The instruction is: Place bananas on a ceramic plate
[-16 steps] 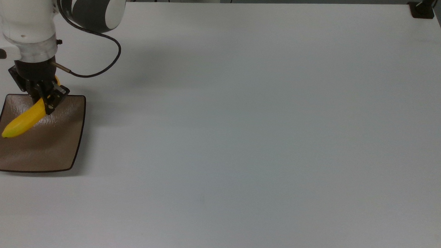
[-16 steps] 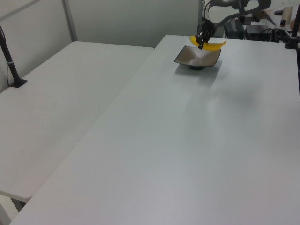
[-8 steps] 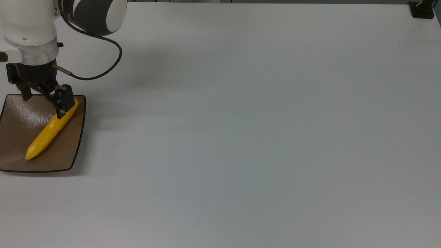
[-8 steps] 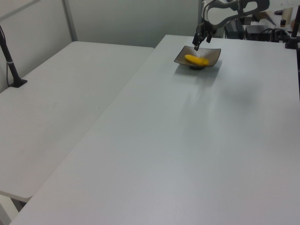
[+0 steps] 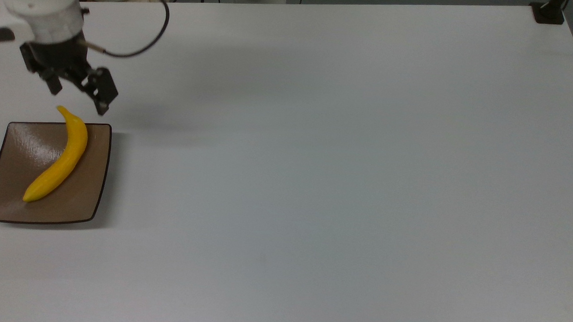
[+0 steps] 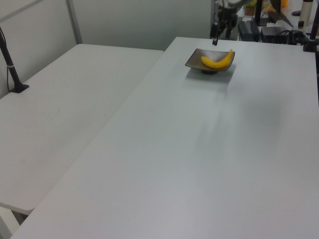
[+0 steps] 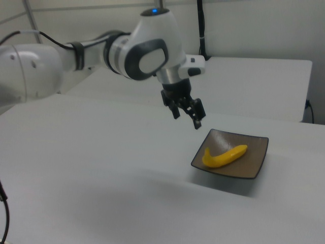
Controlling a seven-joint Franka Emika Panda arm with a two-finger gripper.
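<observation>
A second ago the hand (image 5: 76, 99) was clenched on the banana (image 5: 57, 160) above the brown square ceramic plate (image 5: 8, 203); now it has let go and lifted clear, its two fingers spread apart and holding nothing. In the top view it hangs above the plate's far edge, over bare table (image 5: 314, 181), and in the right view the hand (image 7: 186, 115) sits up and to the right view's left of the plate (image 7: 251, 170), well apart from it.

The banana now lies inside the plate, running diagonally across it, its blunt end near the top view's lower left corner and its pointed stem poking just over the far rim. In the left view the banana (image 6: 218, 60) curves up against the plate (image 6: 194, 62). It is still rocking, but the placing appears to be done; what remains is likely only the arm's retreat.

Nothing else stands near the plate. A dark clamp base (image 5: 548, 13) sits at the far corner of the table in the top view, well away, and a black cable (image 5: 143, 44) loops from the wrist. Nothing obstructs the arm.
</observation>
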